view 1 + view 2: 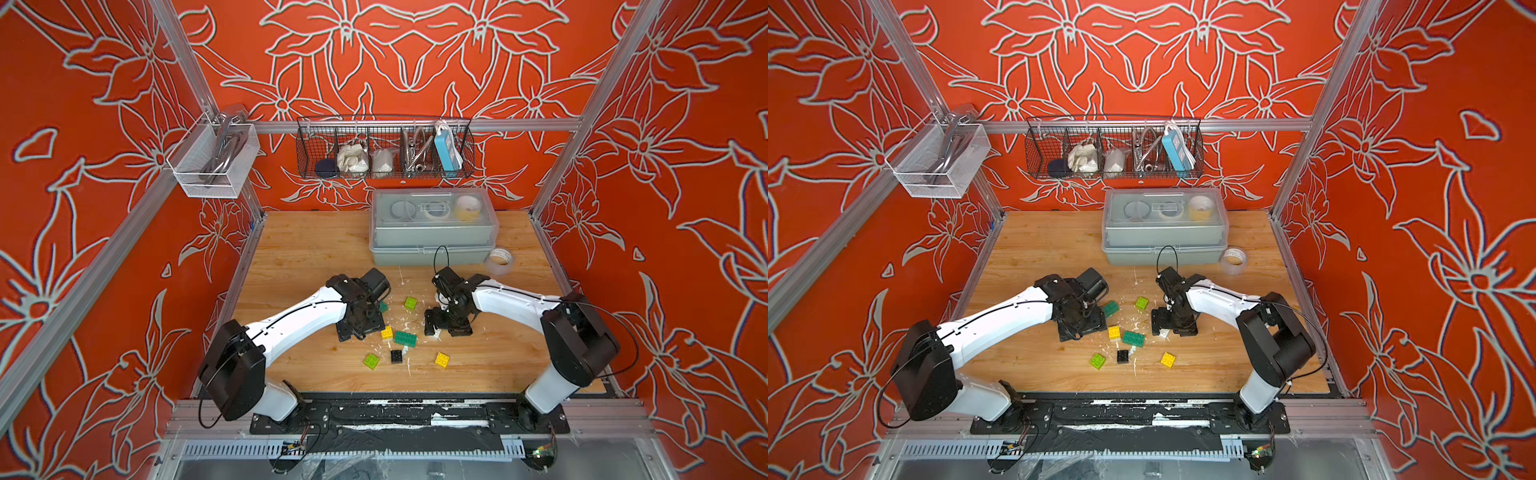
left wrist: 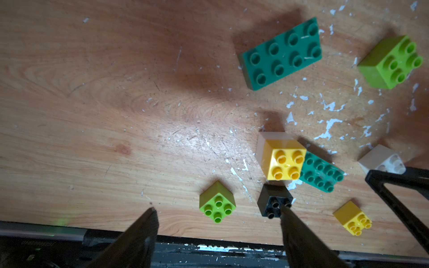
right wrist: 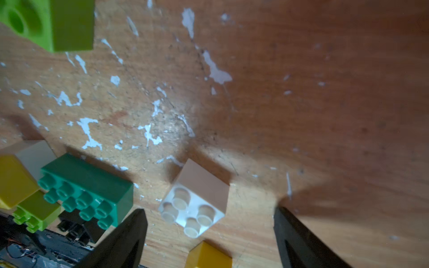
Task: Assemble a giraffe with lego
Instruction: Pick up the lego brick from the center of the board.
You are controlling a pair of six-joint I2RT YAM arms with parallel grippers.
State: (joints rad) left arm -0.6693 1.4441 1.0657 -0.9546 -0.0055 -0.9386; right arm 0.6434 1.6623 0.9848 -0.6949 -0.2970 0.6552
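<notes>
The lego lies loose on the wooden table [image 1: 316,249]; no giraffe figure is in view. My right gripper [image 3: 209,210] is open and straddles a white brick [image 3: 195,204] with a gap on each side. My left gripper [image 2: 218,210] is open above a lime brick [image 2: 217,204] and a black brick [image 2: 274,201], holding nothing. A yellow brick [image 2: 282,162] sits on top of a white one, touching a long dark green brick [image 2: 321,172]. Another long dark green brick [image 2: 282,54], a lime brick [image 1: 410,303] and a yellow brick [image 1: 442,359] lie apart.
A grey lidded box [image 1: 432,226] and a tape roll [image 1: 500,259] stand at the back of the table. A wire basket [image 1: 384,147] hangs on the rear wall. White paint flecks mark the wood round the bricks. A black rail [image 1: 407,415] runs along the front edge.
</notes>
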